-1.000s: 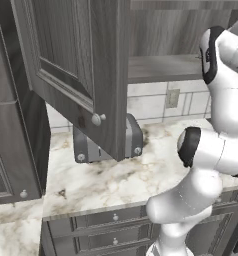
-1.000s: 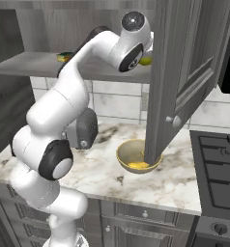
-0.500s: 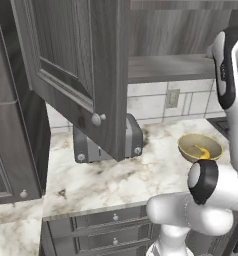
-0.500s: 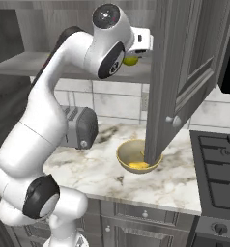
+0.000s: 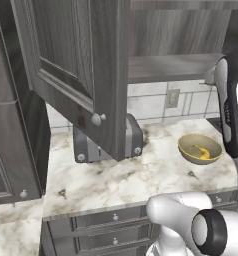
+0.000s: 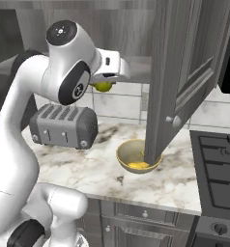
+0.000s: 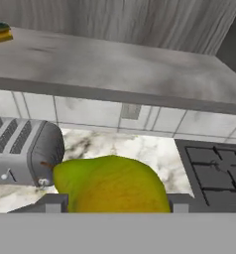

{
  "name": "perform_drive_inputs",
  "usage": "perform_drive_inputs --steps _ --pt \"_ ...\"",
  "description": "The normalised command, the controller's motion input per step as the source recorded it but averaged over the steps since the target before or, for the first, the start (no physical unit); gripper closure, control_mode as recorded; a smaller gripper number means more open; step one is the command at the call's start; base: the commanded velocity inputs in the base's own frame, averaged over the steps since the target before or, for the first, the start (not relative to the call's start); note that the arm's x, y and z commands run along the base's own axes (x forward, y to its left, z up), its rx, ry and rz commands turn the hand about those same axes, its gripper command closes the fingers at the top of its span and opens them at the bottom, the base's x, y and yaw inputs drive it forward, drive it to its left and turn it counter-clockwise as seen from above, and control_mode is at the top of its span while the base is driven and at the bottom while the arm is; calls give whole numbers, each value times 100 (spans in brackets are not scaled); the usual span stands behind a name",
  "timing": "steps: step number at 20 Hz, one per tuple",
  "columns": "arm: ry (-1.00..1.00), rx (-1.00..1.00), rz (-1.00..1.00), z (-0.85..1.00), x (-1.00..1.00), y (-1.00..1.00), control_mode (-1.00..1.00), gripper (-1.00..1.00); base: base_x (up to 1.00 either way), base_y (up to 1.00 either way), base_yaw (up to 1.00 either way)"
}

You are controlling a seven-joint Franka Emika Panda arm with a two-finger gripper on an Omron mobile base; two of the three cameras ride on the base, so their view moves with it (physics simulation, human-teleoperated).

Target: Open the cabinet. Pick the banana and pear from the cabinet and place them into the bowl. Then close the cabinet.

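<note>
A marble counter (image 6: 175, 181) runs under the wall cabinet (image 5: 81, 65), tiled wall behind with a socket (image 5: 172, 98), low drawers (image 5: 106, 230) beneath, and a black stove (image 6: 221, 169) off to the right end.

Left to right: the cabinet's left door hangs wide open over the counter, its round knob (image 5: 96, 119) facing me. Behind and below it stands the grey toaster (image 6: 64, 126). To the right of the toaster is my gripper (image 6: 105, 85), pinching the pear (image 7: 110, 184) between its fingers; the fruit bulges yellow-green right at the bottom of the hand view. A second ago my hand was deep at the shelf (image 7: 120, 69) with the pear; half a second ago it had drawn back, and now it has pulled clear of the shelf edge and sits lower, out in front of the cabinet, above the counter. So the pear is out, and what remains for it, I judge, is the carry to the right and down.

Further right lies the bowl (image 6: 137, 155), on the marble, partly behind the hanging right door (image 6: 184, 77). Something yellow already rests inside it (image 5: 203, 151), most likely the banana. That door edge only hides part of the bowl from the right camera; it does not stand between me and the bowl. Both doors are yet to be shut.
</note>
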Motion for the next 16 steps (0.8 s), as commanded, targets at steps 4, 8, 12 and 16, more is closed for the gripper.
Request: perform_drive_inputs --steps 4,8,12,16 --pt "22 0 0 -84 -96 18 -100 100 0 0 0" --pt "11 0 0 -61 -33 -5 -100 100 0 0 0" --pt "0 0 3 -9 5 -16 -100 100 0 0 0" --pt "0 0 2 -22 21 -23 -100 100 0 0 0"
